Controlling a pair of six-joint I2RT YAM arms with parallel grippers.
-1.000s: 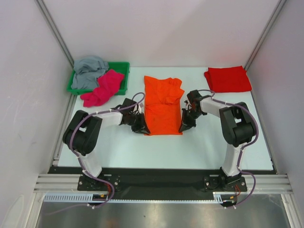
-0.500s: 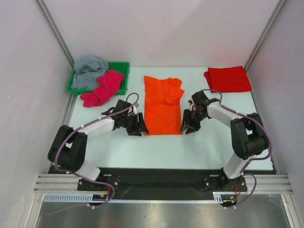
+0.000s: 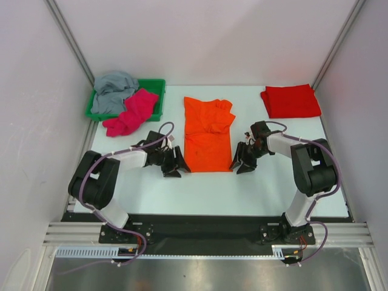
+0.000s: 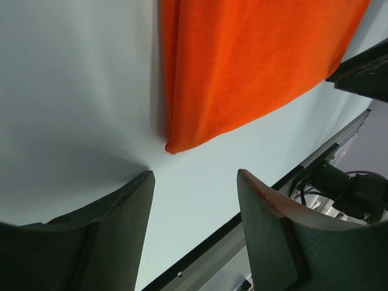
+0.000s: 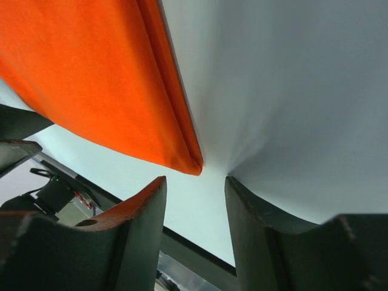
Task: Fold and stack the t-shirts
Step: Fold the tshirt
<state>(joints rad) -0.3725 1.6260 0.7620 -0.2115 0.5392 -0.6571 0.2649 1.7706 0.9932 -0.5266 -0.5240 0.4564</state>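
Note:
An orange t-shirt (image 3: 208,132) lies folded lengthwise in the middle of the table, its collar end rumpled at the far side. My left gripper (image 3: 177,165) stands open just left of its near left corner (image 4: 173,145), with nothing between the fingers. At the near right corner (image 5: 193,165) my right gripper (image 3: 241,163) is open too, clear of the cloth. A red t-shirt (image 3: 291,100) lies folded at the far right. A magenta t-shirt (image 3: 129,113) hangs over the tray's front edge, and a grey t-shirt (image 3: 113,90) is heaped inside.
The green plastic tray (image 3: 156,86) sits at the far left corner of the table. Grey walls close in on both sides. A black rail (image 3: 200,223) with the arm bases runs along the near edge.
Both grippers have opened and let go of the orange t-shirt's near corners, then drawn back slightly toward the near edge. The shirt lies still.

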